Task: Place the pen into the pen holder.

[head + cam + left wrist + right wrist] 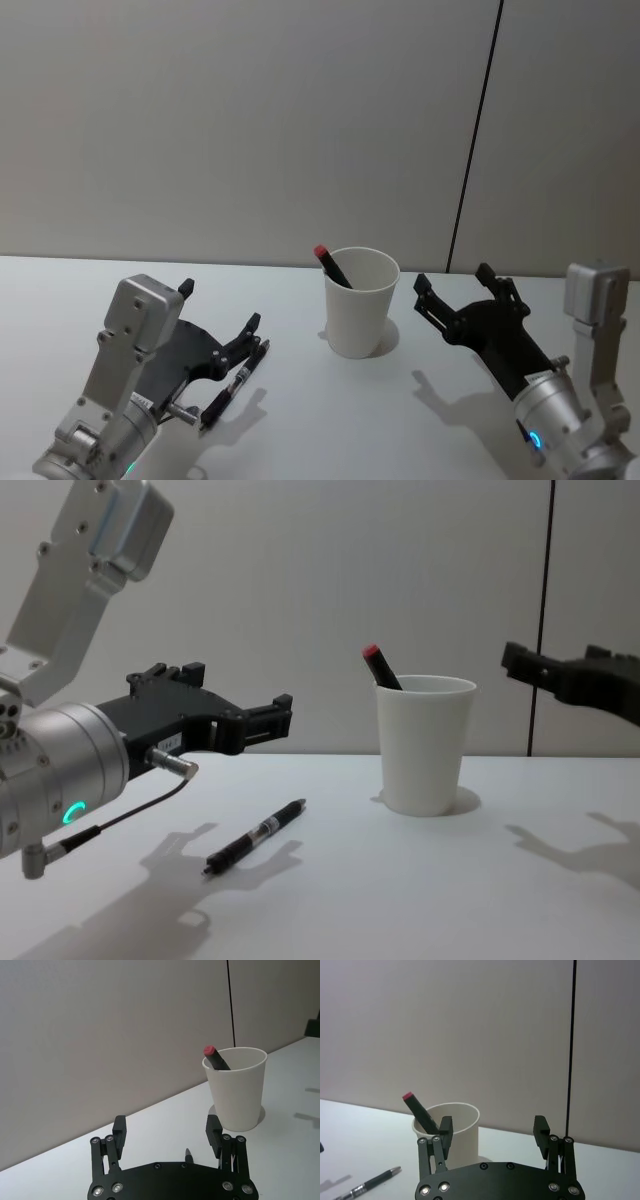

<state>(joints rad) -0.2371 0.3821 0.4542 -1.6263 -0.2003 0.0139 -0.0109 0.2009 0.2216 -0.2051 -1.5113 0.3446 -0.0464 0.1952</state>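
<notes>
Farthest left, at about 8 o'clock from the cup in the head view: left gripper (220, 305), held off the white table (330, 430), aimed toward 2 o'clock. Fingers (119, 1130) spread wide, gripping nothing.

Just beneath it, flat on the table and untouched: pen (235, 383), black with a clear, silver-banded middle. Laid along the 1-to-7 o'clock line, pointed end toward the cup. In the left wrist view, seen poking out between the two spread fingers. From the chest view, clearly below the gripper with open air between.

Next, toward 2 o'clock from the pen: a stretch of bare tabletop, crossed by soft shadows.

At centre: pen holder (360, 310), a plain white paper cup with a rolled rim. Upright, tapered, well apart from the pen and touching neither gripper.

Inside, leaning on the rim at 10 o'clock: red-capped pen (330, 264), dark barrel, cap sticking up above the rim. Remainder of the mouth open.

At 3 o'clock from the cup: right gripper (452, 277), raised above the table, aimed toward 11 o'clock. Fingers parted wide, holding nothing; near the cup but apart from it.

Behind all: pale wall (250, 120), split by a thin dark vertical seam (478, 130) at about 1 o'clock from the cup.
</notes>
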